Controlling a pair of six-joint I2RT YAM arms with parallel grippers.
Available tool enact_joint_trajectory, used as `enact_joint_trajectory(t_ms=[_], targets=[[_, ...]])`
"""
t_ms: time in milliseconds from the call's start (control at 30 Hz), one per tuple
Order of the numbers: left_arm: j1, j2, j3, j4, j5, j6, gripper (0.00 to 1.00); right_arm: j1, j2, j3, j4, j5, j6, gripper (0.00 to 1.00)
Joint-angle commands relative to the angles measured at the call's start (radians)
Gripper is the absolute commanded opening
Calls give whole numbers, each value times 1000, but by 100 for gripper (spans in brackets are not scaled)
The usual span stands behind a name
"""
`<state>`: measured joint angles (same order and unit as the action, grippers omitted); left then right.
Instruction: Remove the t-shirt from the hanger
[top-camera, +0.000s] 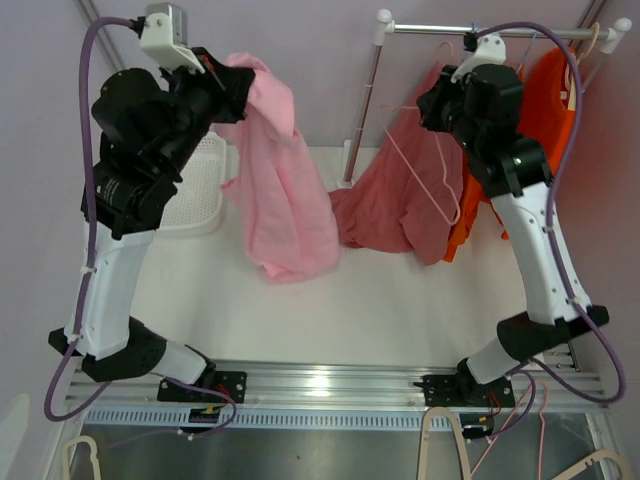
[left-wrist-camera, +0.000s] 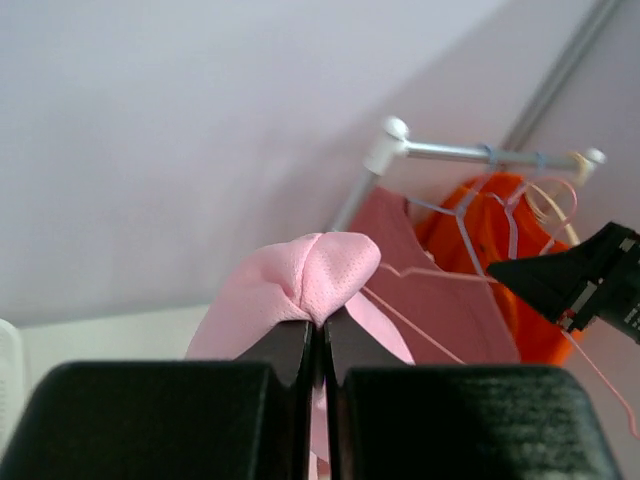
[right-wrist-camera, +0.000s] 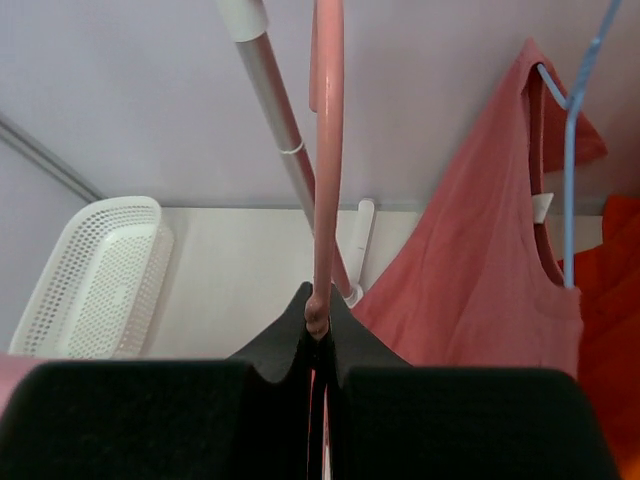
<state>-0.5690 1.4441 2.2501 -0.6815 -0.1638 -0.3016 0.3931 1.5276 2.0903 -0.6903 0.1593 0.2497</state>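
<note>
The pink t-shirt (top-camera: 285, 200) hangs in a bunch from my left gripper (top-camera: 238, 85), which is shut on a fold of it (left-wrist-camera: 325, 270) high above the table. My left gripper also shows in its wrist view (left-wrist-camera: 320, 325). My right gripper (top-camera: 432, 100) is shut on the thin pink hanger (top-camera: 425, 185), held up near the rack. In the right wrist view the jaws (right-wrist-camera: 320, 325) pinch the hanger's wire (right-wrist-camera: 325, 150). In the top view the hanger stands apart from the pink shirt. In the left wrist view one hanger arm (left-wrist-camera: 419, 325) runs behind the cloth's edge; I cannot tell if they touch.
A clothes rack (top-camera: 480, 30) stands at the back right. A salmon shirt (top-camera: 385, 210) on a blue hanger (right-wrist-camera: 570, 150) and an orange shirt (top-camera: 545, 110) hang on it. A white basket (top-camera: 200, 190) sits at the back left. Spare hangers (top-camera: 440, 440) lie below the near edge.
</note>
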Motion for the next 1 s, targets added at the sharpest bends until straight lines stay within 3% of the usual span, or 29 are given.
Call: enact_joint_trajectory(t_ms=[0, 33, 133, 233, 300, 333, 433, 633, 733, 867, 900, 967], targets=[[105, 36, 25, 64, 32, 117, 1, -22, 103, 100, 123, 25, -38, 0], [157, 27, -18, 208, 44, 131, 1, -29, 124, 114, 129, 28, -30, 0], [256, 30, -27, 415, 85, 148, 1, -65, 184, 105, 250, -3, -36, 0], [364, 77, 71, 450, 87, 179, 1, -91, 249, 118, 336, -17, -67, 0], [449, 97, 127, 438, 107, 97, 1, -115, 281, 142, 365, -24, -73, 0], [539, 101, 118, 441, 144, 60, 1, -125, 322, 195, 367, -35, -70, 0], [645, 117, 80, 488, 225, 1, 1, -160, 406, 296, 333, -76, -46, 0], [782, 168, 97, 531, 309, -82, 1, -161, 396, 246, 440, -113, -56, 0], [839, 234, 158, 511, 343, -146, 1, -168, 437, 304, 401, -132, -64, 0], [845, 248, 57, 516, 362, -172, 1, -168, 491, 340, 409, -180, -52, 0], [842, 236, -27, 514, 353, -169, 1, -168, 497, 341, 413, -193, -43, 0], [816, 208, -87, 490, 241, -151, 1, -154, 514, 362, 410, -204, -27, 0]])
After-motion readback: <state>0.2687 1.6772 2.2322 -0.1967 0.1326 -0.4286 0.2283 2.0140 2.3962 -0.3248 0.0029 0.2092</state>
